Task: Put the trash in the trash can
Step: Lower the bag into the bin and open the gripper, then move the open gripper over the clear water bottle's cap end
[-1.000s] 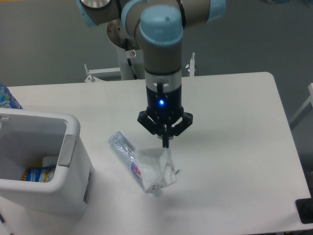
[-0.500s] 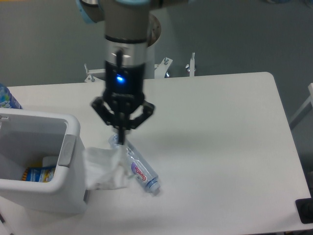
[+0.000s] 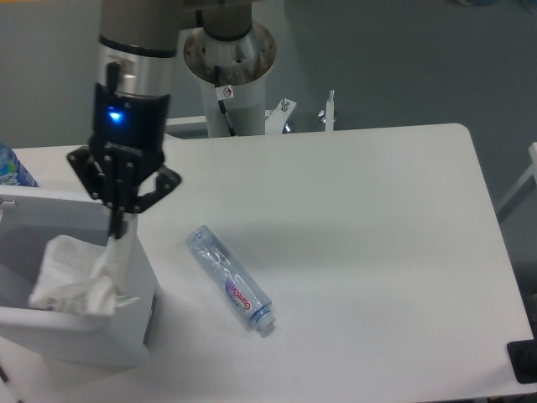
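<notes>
My gripper (image 3: pixel 117 228) is shut on the crumpled translucent white plastic wrapper (image 3: pixel 80 275), which hangs from its fingertips over the right part of the white trash can (image 3: pixel 141 267) at the left front. The clear crushed plastic bottle with the pink-purple label (image 3: pixel 232 280) lies on the table to the right of the can, apart from the gripper.
A blue-patterned bottle (image 3: pixel 12 167) stands at the far left edge behind the can. The robot's base column (image 3: pixel 228 67) stands behind the table. A dark object (image 3: pixel 524 363) sits at the right front corner.
My gripper has carried the wrapper left, from beside the bottle to above the trash can. The bottle now lies uncovered and has not moved.
</notes>
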`<act>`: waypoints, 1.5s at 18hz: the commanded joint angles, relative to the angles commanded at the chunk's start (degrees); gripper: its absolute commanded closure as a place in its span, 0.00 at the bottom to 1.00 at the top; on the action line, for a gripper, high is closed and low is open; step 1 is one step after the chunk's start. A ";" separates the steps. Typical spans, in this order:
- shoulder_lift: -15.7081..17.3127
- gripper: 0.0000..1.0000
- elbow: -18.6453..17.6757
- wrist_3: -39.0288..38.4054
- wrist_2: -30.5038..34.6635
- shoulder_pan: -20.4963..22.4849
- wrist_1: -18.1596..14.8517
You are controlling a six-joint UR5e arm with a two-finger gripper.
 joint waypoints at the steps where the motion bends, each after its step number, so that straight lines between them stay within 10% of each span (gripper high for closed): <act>1: -0.09 0.91 0.00 0.00 0.00 -0.88 0.00; 9: -0.44 0.25 0.44 0.44 -0.09 -1.85 0.44; 19: -6.23 0.24 5.88 0.53 -0.09 9.48 0.62; 27: -12.56 0.13 0.80 -2.55 -0.09 17.12 -0.18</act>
